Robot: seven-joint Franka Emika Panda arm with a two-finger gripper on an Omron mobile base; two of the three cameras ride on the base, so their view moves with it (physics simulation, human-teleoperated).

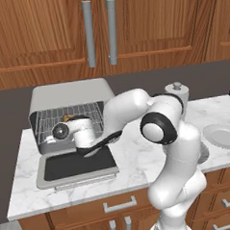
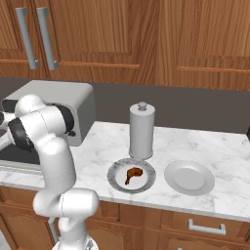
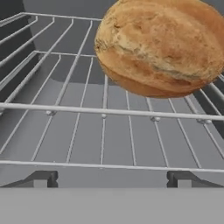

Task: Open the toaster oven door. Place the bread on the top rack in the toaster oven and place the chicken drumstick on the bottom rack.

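Observation:
The toaster oven [image 1: 70,93] stands open, its door [image 1: 77,168] lying flat toward me. A round brown bread [image 3: 162,46] rests on a wire rack [image 3: 65,92] inside, at the upper right of the hand view; a sliver of the bread [image 1: 66,118] peeks out above my hand. My gripper [image 3: 111,179] sits just in front of the rack, open, with nothing between its fingertips [image 3: 41,179] and clear of the bread. The chicken drumstick [image 2: 133,174] lies on a grey plate [image 2: 117,183] on the counter to the right.
A tall grey canister [image 2: 142,130] stands behind the drumstick plate, and an empty plate [image 2: 189,177] lies to its right. Wooden cabinets hang above the oven. The oven [image 2: 58,97] sits at the counter's left end, with my arm stretched across in front of it.

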